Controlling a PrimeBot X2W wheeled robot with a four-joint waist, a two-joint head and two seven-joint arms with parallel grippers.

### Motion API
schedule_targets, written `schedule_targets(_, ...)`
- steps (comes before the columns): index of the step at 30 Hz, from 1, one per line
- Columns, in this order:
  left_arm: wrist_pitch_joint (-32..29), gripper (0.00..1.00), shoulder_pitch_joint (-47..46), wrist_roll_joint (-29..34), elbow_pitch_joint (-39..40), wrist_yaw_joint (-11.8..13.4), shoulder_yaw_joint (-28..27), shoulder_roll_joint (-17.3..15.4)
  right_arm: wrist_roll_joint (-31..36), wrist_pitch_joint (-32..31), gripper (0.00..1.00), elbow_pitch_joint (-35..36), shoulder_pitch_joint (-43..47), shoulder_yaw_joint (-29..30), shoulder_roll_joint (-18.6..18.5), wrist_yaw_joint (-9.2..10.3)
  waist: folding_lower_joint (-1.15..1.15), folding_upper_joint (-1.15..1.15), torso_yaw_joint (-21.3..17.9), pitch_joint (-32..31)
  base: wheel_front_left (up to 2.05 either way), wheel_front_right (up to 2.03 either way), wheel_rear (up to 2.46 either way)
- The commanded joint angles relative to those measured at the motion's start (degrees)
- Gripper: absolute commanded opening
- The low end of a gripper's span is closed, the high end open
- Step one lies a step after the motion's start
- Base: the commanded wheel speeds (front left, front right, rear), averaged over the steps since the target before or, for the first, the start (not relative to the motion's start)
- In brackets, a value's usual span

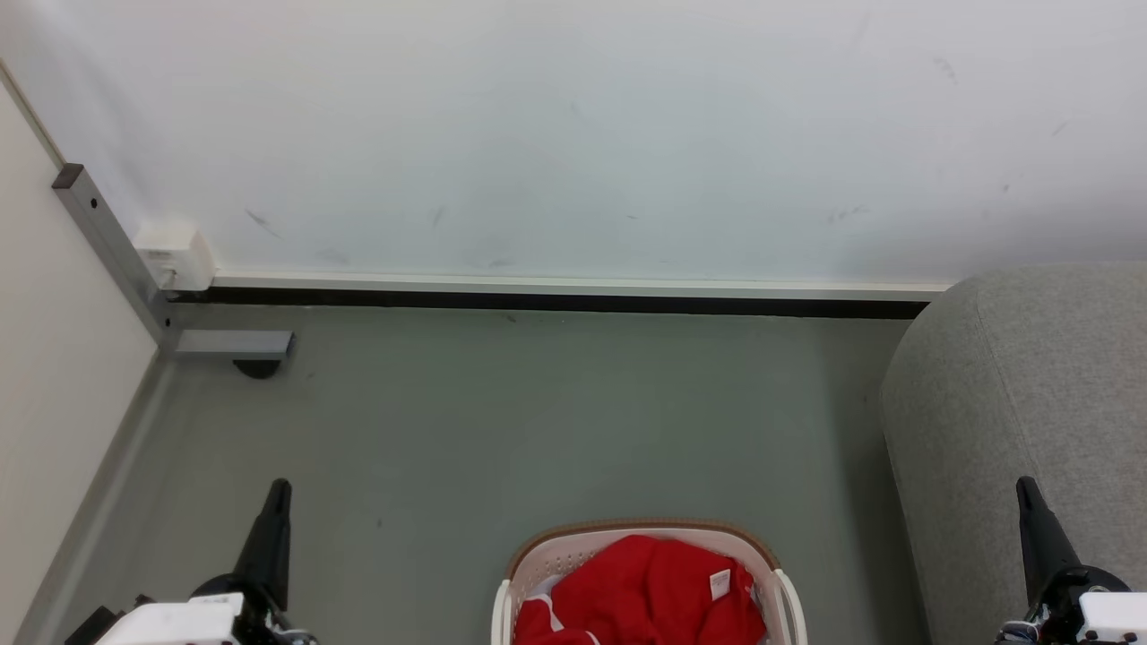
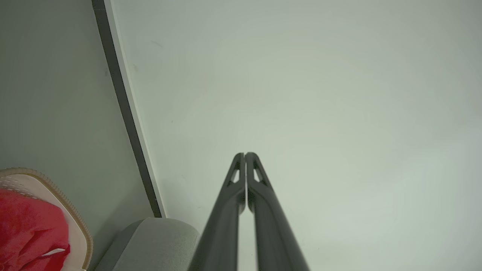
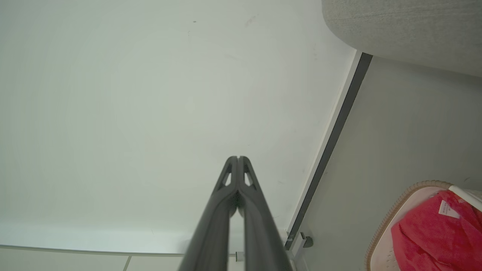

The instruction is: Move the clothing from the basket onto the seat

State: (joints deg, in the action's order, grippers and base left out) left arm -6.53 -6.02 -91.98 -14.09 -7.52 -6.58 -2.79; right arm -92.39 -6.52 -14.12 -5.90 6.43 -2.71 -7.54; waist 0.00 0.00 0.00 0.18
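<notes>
Head view is showing me, I judge, a task not yet begun; the clothing point(image 1: 645, 582) is lying in the basket point(image 1: 641, 525) beside the seat point(image 1: 1021, 403); my left gripper point(image 1: 280, 491) and right gripper point(image 1: 1024, 491) are hovering with jaws pressed together, empty.

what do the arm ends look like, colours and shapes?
Both alike: the left gripper and right gripper each have two long matte dark grey fingers tapering to narrow tips, with a slim triangular cutout near each tip. A white boxy wrist housing sits behind each.

The left claw point(image 2: 244, 154) and right claw point(image 3: 238, 157) have long dark tapered fingers point(image 2: 226, 214), slotted near the tips, and white wrists point(image 1: 175, 622).
</notes>
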Motion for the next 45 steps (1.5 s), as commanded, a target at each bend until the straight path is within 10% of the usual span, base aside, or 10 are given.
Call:
schedule_targets(1,-0.15,0.00,-0.49,-0.82,0.20,-0.06,-0.03,-0.16,-0.01,-0.17,0.00,0.29,-0.79,0.20,-0.42,0.13,0.00,0.00,0.00,0.00,0.00,0.00,0.00)
schedule_targets(37,-0.15,0.00,-0.49,-0.83,0.20,-0.06,-0.03,-0.16,0.00,-0.17,0.00,0.29,-0.80,0.20,-0.42,0.13,0.00,0.00,0.00,0.00,0.00,0.00,0.00)
schedule_targets(38,0.02,1.00,0.00,0.01,0.00,0.00,0.01,0.00,0.00,0.02,1.00,0.01,0.00,-0.01,0.00,0.00,0.00,0.00,0.00,0.00,0.00,0.00,0.00)
schedule_targets(45,1.64,1.00,0.52,0.58,-0.86,0.00,1.53,0.21,1.48,1.62,1.00,-0.12,1.08,-1.04,0.32,-0.01,0.00,0.00,0.00,0.04,0.00,0.00,0.00)
